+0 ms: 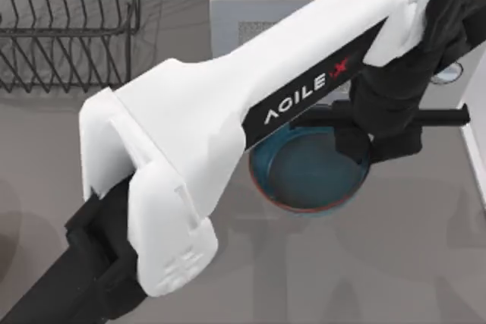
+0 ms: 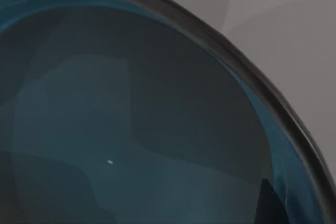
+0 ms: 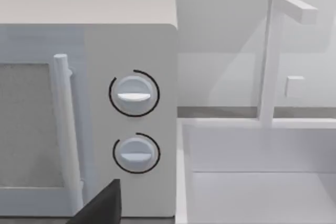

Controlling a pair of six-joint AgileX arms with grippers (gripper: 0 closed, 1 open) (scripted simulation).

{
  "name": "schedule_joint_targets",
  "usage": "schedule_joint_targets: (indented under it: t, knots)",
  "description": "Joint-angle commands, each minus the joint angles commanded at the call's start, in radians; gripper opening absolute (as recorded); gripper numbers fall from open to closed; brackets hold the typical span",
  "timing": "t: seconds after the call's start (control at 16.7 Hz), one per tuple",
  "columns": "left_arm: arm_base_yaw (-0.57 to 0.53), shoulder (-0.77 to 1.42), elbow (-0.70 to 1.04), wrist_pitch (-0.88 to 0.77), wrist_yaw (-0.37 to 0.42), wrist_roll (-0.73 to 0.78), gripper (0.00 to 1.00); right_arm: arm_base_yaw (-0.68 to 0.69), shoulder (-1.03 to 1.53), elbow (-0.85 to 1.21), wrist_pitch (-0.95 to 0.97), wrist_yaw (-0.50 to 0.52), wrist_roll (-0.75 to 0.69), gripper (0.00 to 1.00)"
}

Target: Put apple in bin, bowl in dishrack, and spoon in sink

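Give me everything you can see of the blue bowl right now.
The round deep blue glazed bowl with a thin reddish-brown rim sits upright on the grey table, right of centre, in front of the white microwave. It looks empty. The left arm's end effector hangs over its far right rim; whether it touches is unclear. The left wrist view looks into its dark interior.

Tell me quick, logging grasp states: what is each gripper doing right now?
Left gripper: over the far rim of the bowl; fingers cannot be told.
Right gripper: facing the microwave; cannot be told.
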Motion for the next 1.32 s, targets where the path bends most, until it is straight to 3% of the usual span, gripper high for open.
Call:
schedule_joint_targets:
  t: [0.42, 0.66, 0.96, 1.32]
  knots:
    - [0.001, 0.005, 0.032, -0.028, -0.001, 0.001, 0.00, 0.000, 0.000, 0.000, 0.000, 0.000, 0.000, 1.00]
    - [0.028, -0.095, -0.064, 0.045, 0.069, 0.066, 0.00, 0.000, 0.000, 0.000, 0.000, 0.000, 0.000, 1.00]
    - [0.161, -0.434, -0.400, 0.258, 0.190, 0.214, 0.00, 0.000, 0.000, 0.000, 0.000, 0.000, 0.000, 1.00]
    - [0.369, -0.867, -0.870, 0.525, 0.280, 0.387, 0.00, 0.000, 0.000, 0.000, 0.000, 0.000, 0.000, 1.00]
